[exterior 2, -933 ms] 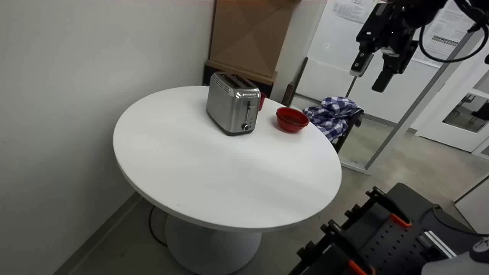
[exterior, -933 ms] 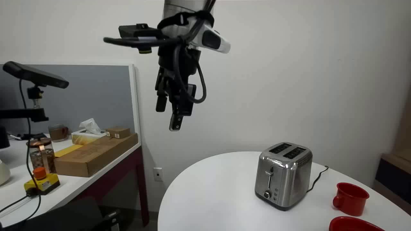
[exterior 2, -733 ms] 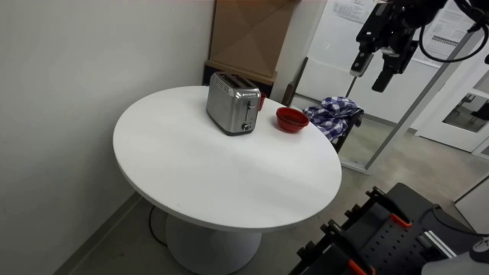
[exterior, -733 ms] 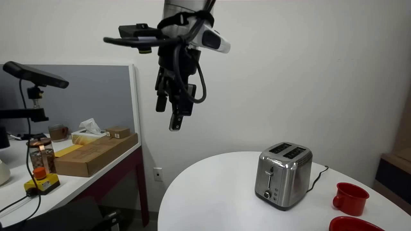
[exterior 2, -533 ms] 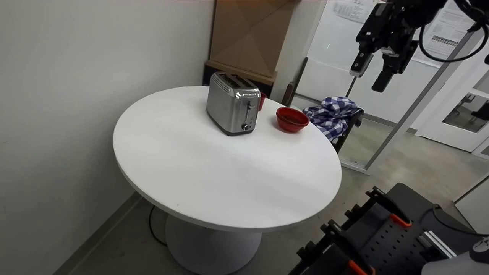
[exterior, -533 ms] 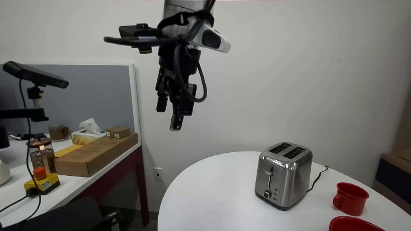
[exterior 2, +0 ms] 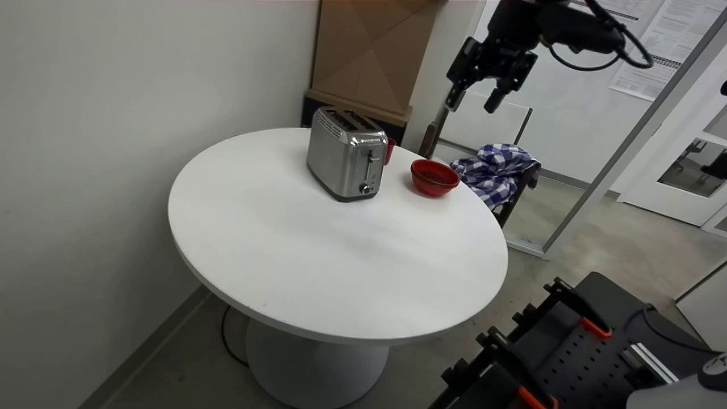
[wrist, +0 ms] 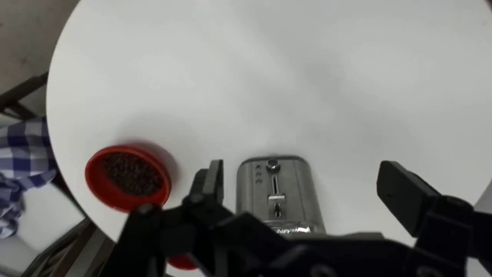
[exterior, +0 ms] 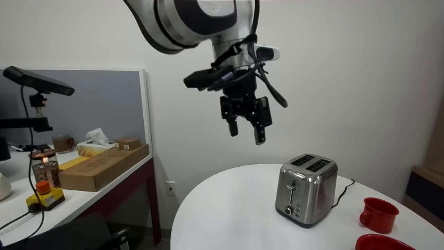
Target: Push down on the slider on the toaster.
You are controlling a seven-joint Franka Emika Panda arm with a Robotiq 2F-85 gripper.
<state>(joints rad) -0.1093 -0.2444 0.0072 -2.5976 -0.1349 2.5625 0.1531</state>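
gripper [exterior: 246, 138]: raised, touching nothing; fingers [exterior: 259, 136] spread wide with nothing between them; best narrowed to one blunt tip before contact
slider [exterior: 290, 188]: at the upper end of its track [wrist: 275, 184], so judged not yet pressed; calls for a tip set squarely on top and a straight downward stroke along the track
toaster [exterior: 306, 190]: upright on the white table [exterior: 222, 208], toward its far edge; a sideways push could skid it
bread slots [exterior: 302, 160]: dark; contents cannot be told
red mug [exterior: 380, 220]: near the edge, right of the toaster in an exterior view; contents not visible
red bowl [exterior 2: 429, 187]: near the right edge in an exterior view; small dark grains [wrist: 132, 173] inside, perhaps coffee beans
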